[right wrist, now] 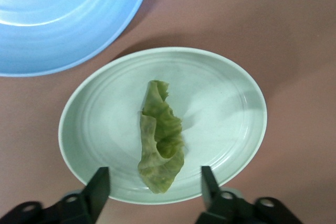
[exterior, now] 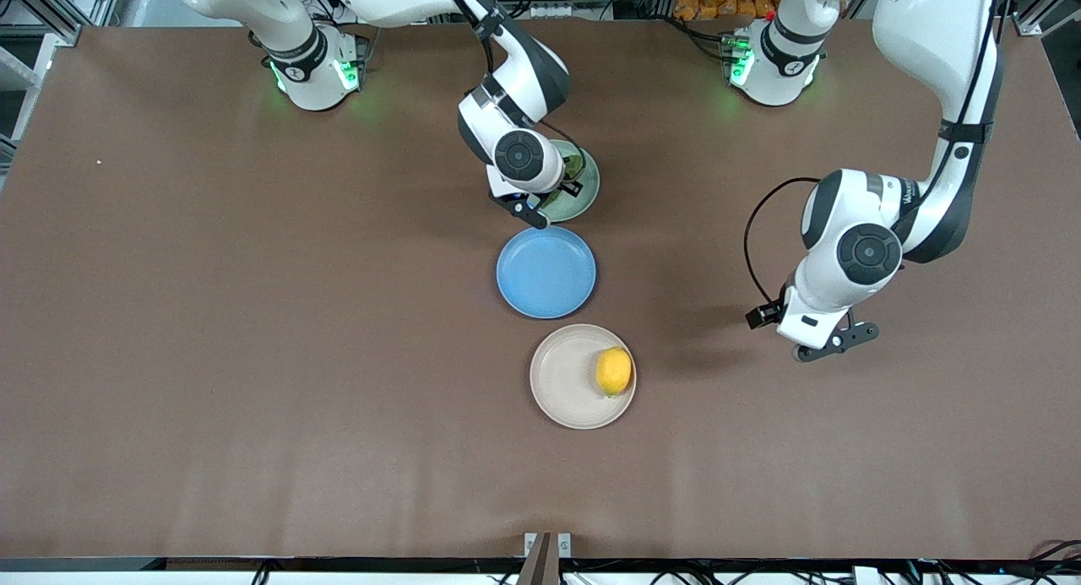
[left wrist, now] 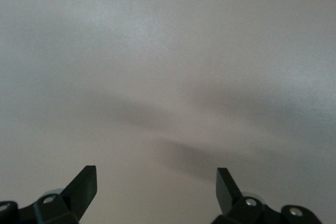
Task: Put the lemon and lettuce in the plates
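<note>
Right wrist view shows the lettuce (right wrist: 160,137) lying in the mint plate (right wrist: 231,98) under the right tool (right wrist: 155,182), fingers wide and empty, while the lemon (exterior: 614,371) sits in the beige plate (exterior: 562,382) (left tool (exterior: 832,340) waits wide over bare bench (exterior: 253,357)), so both placements look done.

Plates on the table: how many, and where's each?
3, in a row: mint green plate with lettuce farthest from the front camera, blue plate in the middle, beige plate with lemon nearest.

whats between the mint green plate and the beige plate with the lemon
The blue plate, empty, sits between the mint green plate and the beige plate holding the lemon; the front view shows all three in a row.
</note>
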Robot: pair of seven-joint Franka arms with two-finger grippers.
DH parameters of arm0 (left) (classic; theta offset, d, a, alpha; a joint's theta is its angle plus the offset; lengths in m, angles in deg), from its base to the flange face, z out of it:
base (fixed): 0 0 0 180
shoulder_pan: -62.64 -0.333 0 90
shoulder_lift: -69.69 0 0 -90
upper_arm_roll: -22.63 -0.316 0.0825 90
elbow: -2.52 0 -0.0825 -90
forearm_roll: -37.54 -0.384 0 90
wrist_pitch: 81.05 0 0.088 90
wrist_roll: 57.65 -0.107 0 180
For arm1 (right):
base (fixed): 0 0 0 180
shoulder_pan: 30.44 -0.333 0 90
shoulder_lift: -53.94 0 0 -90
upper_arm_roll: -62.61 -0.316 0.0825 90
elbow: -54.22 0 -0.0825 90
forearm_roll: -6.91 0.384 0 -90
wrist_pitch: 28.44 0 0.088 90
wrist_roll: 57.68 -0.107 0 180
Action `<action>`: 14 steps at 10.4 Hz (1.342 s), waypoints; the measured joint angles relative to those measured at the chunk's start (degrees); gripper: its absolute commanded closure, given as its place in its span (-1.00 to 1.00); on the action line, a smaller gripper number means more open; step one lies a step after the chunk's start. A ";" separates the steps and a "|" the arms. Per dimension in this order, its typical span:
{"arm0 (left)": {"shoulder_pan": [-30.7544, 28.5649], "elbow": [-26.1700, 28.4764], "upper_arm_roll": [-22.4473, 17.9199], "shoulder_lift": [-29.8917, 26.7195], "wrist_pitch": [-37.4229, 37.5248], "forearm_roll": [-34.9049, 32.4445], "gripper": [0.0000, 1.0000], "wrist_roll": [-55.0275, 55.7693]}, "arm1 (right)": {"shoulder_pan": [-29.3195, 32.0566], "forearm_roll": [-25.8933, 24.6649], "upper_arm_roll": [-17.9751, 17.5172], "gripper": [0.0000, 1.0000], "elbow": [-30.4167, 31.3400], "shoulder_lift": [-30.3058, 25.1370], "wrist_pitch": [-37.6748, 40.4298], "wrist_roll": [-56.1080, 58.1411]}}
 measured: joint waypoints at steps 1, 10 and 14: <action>-0.65 1.54 0.37 -1.29 -0.24 0.01 -1.00 -0.89 | 0.54 0.00 0.24 -1.00 -1.23 0.00 2.77 0.00; -6.98 14.66 4.64 -13.08 -1.58 2.26 -1.00 -7.06 | 13.90 -10.41 1.37 -1.00 -13.17 -5.17 36.98 10.96; -6.97 17.61 5.63 -16.35 -1.71 2.27 -1.00 -7.08 | 20.66 -17.31 1.52 -1.00 -17.00 -7.73 46.26 22.31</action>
